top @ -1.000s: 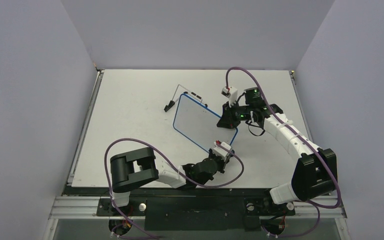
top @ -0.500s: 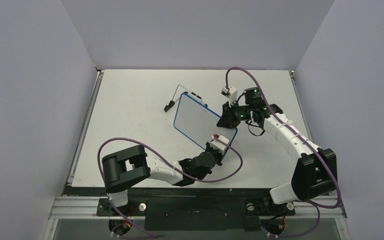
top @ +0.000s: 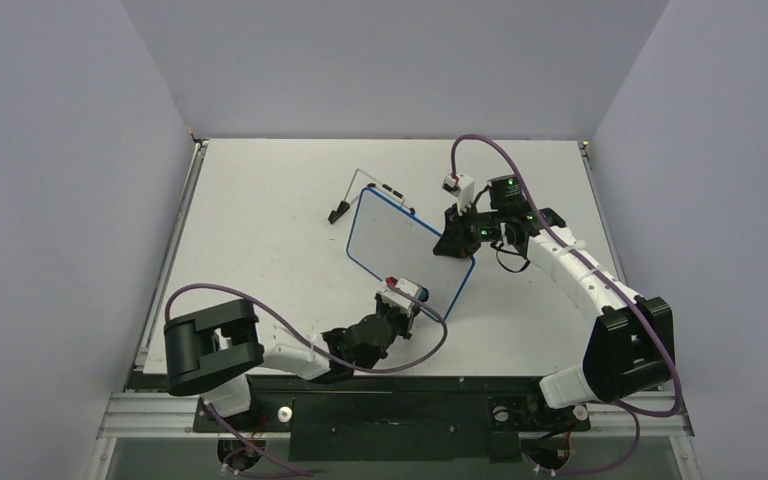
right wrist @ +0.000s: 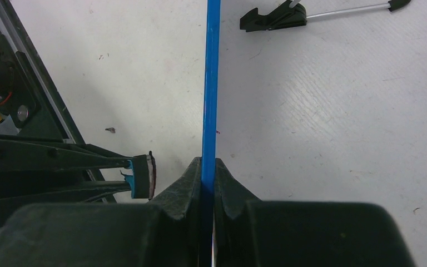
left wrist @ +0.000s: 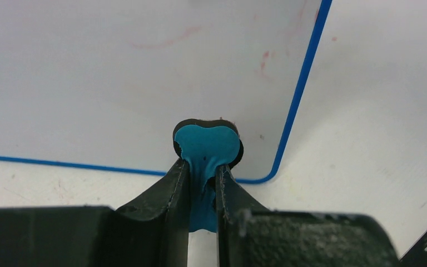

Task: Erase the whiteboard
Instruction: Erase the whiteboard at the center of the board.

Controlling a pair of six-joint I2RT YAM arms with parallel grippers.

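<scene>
- The whiteboard sits a little toward 1 o'clock from the middle of the table, turned so its corners point diagonally; how steeply it leans cannot be told
- The right gripper is clenched on the board's blue rim at about 3 o'clock of the board; the right wrist view shows its jaws pinching the rim edge-on, which holds the board in place
- The left gripper is at the board's 6 o'clock edge, clamped on a blue eraser whose dark pad is held off the white face near the lower right corner
- From above the board looks blank, with no legible writing
- Up close, faint red smears show at 11 o'clock and 1 o'clock of the eraser, plus a few specks near the rim
- Judgement: the erasing looks mostly done, and what is left is a pass upward over those pale streaks
- The black wire stand lies at the board's 11 o'clock, touching or just beside its far corner
</scene>
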